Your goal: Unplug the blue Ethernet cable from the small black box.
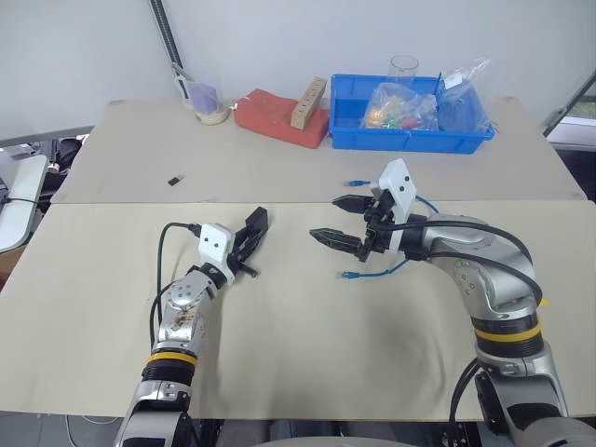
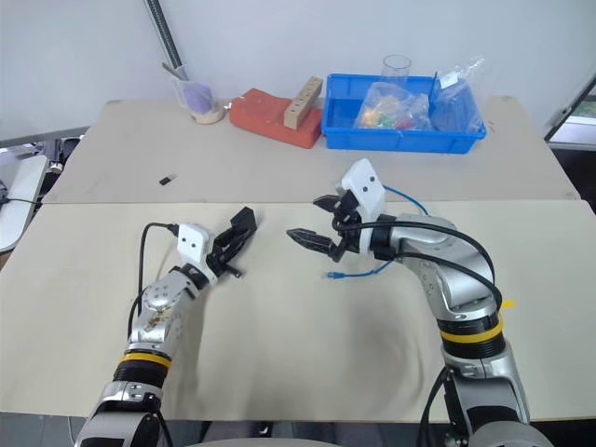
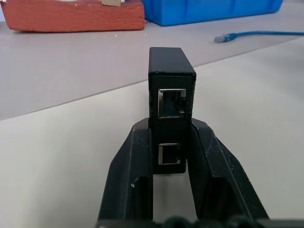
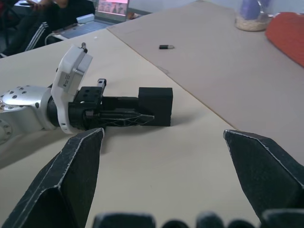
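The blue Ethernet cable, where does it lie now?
The blue Ethernet cable lies loose on the table, on the robot's right, beneath the open right tool, apart from the small black box.

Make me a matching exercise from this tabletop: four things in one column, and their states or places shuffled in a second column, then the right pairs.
Things:
1. small black box
2. blue Ethernet cable
3. right gripper
4. blue bin

States or places:
A. lying loose on the table, plugged into nothing
B. open, holding nothing
C. at the far edge of the table, with plastic bags inside
D. clamped in the left gripper, both ports empty

Pairs: 1-D, 2-A, 3-B, 4-C
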You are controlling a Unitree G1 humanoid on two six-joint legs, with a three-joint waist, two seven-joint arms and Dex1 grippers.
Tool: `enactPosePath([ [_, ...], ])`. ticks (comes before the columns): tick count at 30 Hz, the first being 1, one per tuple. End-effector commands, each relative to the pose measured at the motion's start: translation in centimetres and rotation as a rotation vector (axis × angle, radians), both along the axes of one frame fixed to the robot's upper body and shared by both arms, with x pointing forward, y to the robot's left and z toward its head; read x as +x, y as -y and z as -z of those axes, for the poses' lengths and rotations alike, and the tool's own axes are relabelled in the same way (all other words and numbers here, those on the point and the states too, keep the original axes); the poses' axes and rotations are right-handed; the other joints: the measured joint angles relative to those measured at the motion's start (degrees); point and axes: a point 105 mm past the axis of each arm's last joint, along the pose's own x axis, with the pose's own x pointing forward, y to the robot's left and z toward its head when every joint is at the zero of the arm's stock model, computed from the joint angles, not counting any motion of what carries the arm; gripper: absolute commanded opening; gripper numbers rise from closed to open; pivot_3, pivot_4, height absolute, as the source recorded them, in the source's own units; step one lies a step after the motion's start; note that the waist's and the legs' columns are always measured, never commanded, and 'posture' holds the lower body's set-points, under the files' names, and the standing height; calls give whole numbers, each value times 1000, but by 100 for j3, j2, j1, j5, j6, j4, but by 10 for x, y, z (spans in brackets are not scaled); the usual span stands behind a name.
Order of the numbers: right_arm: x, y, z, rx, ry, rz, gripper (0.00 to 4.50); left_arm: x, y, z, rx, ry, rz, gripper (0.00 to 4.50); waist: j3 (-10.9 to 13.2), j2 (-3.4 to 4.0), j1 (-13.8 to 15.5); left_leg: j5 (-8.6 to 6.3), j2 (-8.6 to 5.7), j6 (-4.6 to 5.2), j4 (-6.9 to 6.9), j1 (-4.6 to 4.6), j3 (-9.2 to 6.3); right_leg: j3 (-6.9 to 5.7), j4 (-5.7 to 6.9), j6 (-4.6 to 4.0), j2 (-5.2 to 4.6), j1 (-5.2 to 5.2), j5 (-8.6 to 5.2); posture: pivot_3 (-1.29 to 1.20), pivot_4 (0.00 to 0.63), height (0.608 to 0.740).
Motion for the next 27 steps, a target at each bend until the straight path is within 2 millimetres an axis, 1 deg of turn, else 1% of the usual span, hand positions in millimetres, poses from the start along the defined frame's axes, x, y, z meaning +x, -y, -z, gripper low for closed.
enactPosePath([
  [1,-3,0,-13,13,62,-6,4500,3,-3,-2,-7,11,-18,1815,0,0,-5,0,0,0,0,1,0,0,1,0,1,0,0,0,150,740],
  [2,-3,-1,-13,12,62,-6,4500,2,-5,-1,-8,8,-21,2258,0,0,-5,0,0,0,0,1,0,0,2,0,1,0,0,0,150,740],
  [6,-2,-2,-13,9,68,-5,4500,-4,-16,-3,-10,-2,-23,4304,0,0,-25,0,1,0,0,2,0,0,2,0,2,0,0,0,150,740],
  [7,-1,-1,-13,8,69,-5,4500,-8,-19,-4,-8,-6,-19,4436,0,0,-47,0,2,0,0,2,0,0,2,0,3,0,0,0,150,740],
  [9,-1,3,-14,0,71,-9,4500,-19,-26,-9,7,-17,8,4436,0,1,-85,0,5,0,-4,4,-1,0,4,0,4,0,0,0,150,740],
  [12,0,10,-13,-24,80,-24,4500,-36,-37,-24,43,-40,58,4436,0,0,-133,0,8,0,-9,5,-5,-1,4,0,6,-1,0,0,150,740],
  [15,-1,21,-13,-53,83,-43,4500,-56,-50,-44,104,-70,131,4436,1,-1,-146,0,10,0,-15,6,-7,-2,0,0,6,-1,0,0,150,740],
  [18,-4,36,-15,-77,73,-60,4500,-81,-64,-66,202,-128,218,4436,2,-2,-146,0,9,0,-22,8,-7,-1,-9,0,5,3,0,0,150,740],
  [20,-7,44,-16,-105,74,-70,4500,-92,-71,-79,255,-170,252,4436,2,0,-133,0,8,0,-31,11,-6,-1,-21,0,2,7,0,0,150,740],
  [21,-8,47,-16,-116,77,-73,4500,-96,-73,-84,273,-184,264,4436,3,0,-134,0,8,0,-33,13,-6,0,-25,0,1,7,0,0,150,740],
  [23,-11,54,-19,-132,78,-72,4500,-99,-80,-99,310,-188,256,4436,4,0,-133,0,10,0,-36,12,-4,0,-31,0,3,8,-1,0,150,740],
  [25,-12,59,-21,-145,82,-66,4500,-98,-88,-114,344,-175,243,4436,5,-1,-136,0,9,0,-41,14,-2,1,-33,-1,2,8,-1,0,150,740],
  [27,-10,60,-23,-139,86,-51,4500,-95,-90,-122,361,-163,234,4436,5,-1,-144,0,10,0,-44,16,-2,0,-34,-1,5,8,-1,0,150,740],
])
